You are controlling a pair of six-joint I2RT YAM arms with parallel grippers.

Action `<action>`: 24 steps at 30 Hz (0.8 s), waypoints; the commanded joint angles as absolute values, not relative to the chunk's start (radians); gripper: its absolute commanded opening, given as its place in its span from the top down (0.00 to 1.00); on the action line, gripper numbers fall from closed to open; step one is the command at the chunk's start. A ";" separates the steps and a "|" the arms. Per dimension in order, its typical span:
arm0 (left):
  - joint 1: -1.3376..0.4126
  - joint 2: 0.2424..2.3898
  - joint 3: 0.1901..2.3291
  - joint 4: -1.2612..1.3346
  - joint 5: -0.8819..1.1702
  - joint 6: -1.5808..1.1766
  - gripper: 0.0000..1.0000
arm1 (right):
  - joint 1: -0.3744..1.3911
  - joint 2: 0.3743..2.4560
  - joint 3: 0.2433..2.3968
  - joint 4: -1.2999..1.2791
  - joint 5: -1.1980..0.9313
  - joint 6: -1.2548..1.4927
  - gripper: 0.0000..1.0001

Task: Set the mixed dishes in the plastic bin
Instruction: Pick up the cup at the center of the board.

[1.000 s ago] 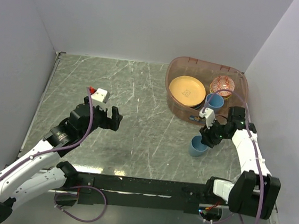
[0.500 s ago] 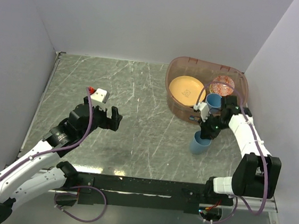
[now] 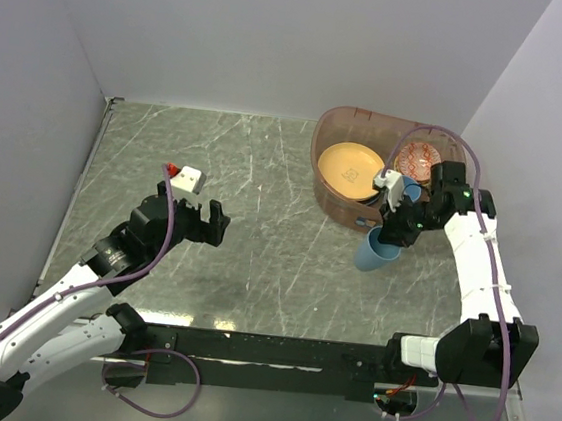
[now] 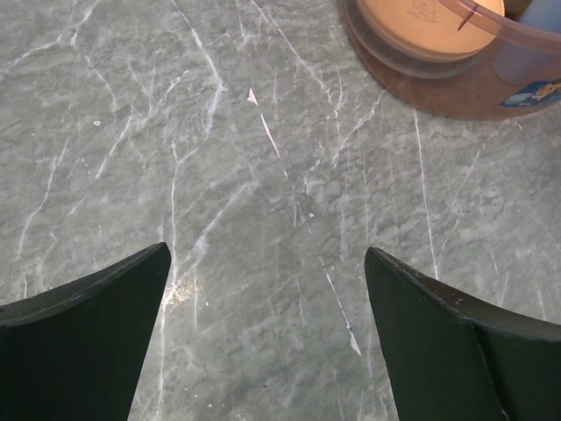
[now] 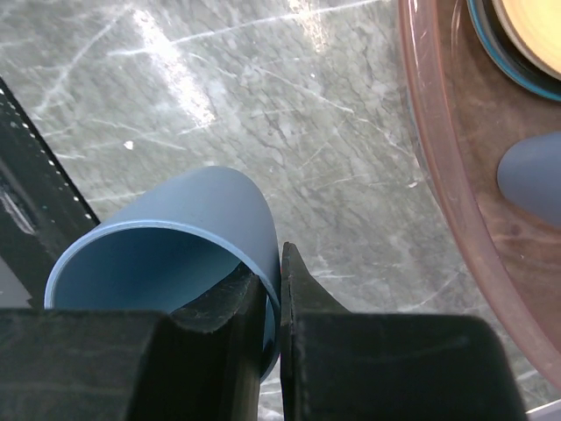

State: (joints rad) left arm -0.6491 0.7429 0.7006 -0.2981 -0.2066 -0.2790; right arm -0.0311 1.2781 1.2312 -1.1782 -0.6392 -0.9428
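Right gripper (image 3: 390, 234) is clamped on the rim of the smooth light blue plastic cup (image 3: 373, 250), which is tilted at 6 o'clock of the translucent pinkish-brown, round-cornered plastic bin (image 3: 319, 159). Bin's front label (image 4: 535, 91) is unreadable. Inside are a glossy yellow-orange plate (image 3: 351, 170) and a red-patterned bowl (image 3: 419, 163). Left gripper (image 4: 267, 256) is spread wide over the grey veined table (image 3: 265, 169), at 8 o'clock.

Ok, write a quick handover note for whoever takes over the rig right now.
Left hand: open, empty, over the table.
Right hand: shut on the rim of the light blue cup, which is tilted just outside the plastic bin.
Done: yellow-orange plate, red-patterned bowl and a second blue cup are in the bin.
Left: carry the held cup over the rim and release it inside.
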 commanded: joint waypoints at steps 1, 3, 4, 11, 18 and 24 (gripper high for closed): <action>-0.647 0.729 0.721 -0.276 -0.202 -0.273 0.01 | -0.028 1.252 1.299 -1.221 -0.680 -0.917 1.00; -0.646 0.726 0.719 -0.276 -0.204 -0.273 0.01 | -0.028 1.249 1.321 -1.215 -0.684 -0.894 1.00; -0.646 0.727 0.719 -0.276 -0.204 -0.272 0.01 | -0.028 1.249 1.330 -1.210 -0.686 -0.887 1.00; -0.646 0.726 0.721 -0.279 -0.206 -0.271 0.01 | -0.028 1.256 1.410 -1.172 -0.687 -0.809 1.00; -0.646 0.713 0.719 -0.279 -0.209 -0.271 0.01 | -0.031 1.258 1.451 -1.097 -0.684 -0.716 1.00; -0.647 0.712 0.721 -0.284 -0.209 -0.271 0.01 | -0.044 1.255 1.468 -0.996 -0.663 -0.611 1.00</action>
